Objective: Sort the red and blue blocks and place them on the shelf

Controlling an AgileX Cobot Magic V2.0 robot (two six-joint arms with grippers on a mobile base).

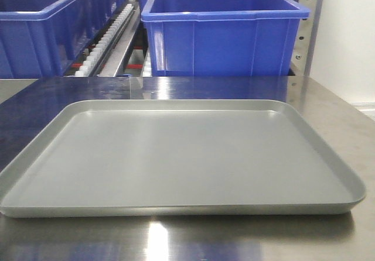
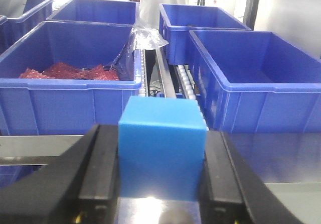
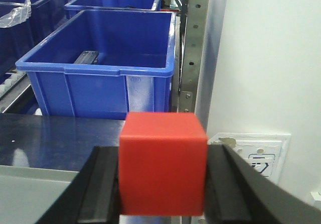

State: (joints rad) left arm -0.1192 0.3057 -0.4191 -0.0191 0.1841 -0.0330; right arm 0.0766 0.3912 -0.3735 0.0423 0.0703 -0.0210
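Between the black pads (image 2: 103, 176) of the left claw (image 2: 161, 181) sits the small matte bright blue cube (image 2: 161, 148), pinched on its two side faces and carried level. Low to the right of this claw shows a corner of the shallow grey plastic tray (image 2: 296, 201), which puts the claw toward the tray's left side. Beyond the tray's far edge stands the brushed-steel shelf (image 2: 35, 146). Dead ahead of the blue cube runs the shelf's white roller track (image 2: 188, 86). A large blue plastic bin holding red crinkled packets (image 2: 65, 103) lies left of that lane and a second large blue bin (image 2: 261, 103) right of it.

The right claw (image 3: 163, 184) likewise grips the matching bright red cube (image 3: 163, 161) by its sides, level. The tray shows low on the left in the right wrist view, so this claw sits by the tray's right edge. Past the tray's far edge the second bin lies ahead and leftward. The shelf's perforated steel upright (image 3: 193, 43) is almost straight ahead, with a white wall (image 3: 266, 58) to the right.

Being cubes, neither has a long axis to mind. As I judge it, each claw needs a forward reach past the tray's far edge. The right one must also bear left, off the upright.
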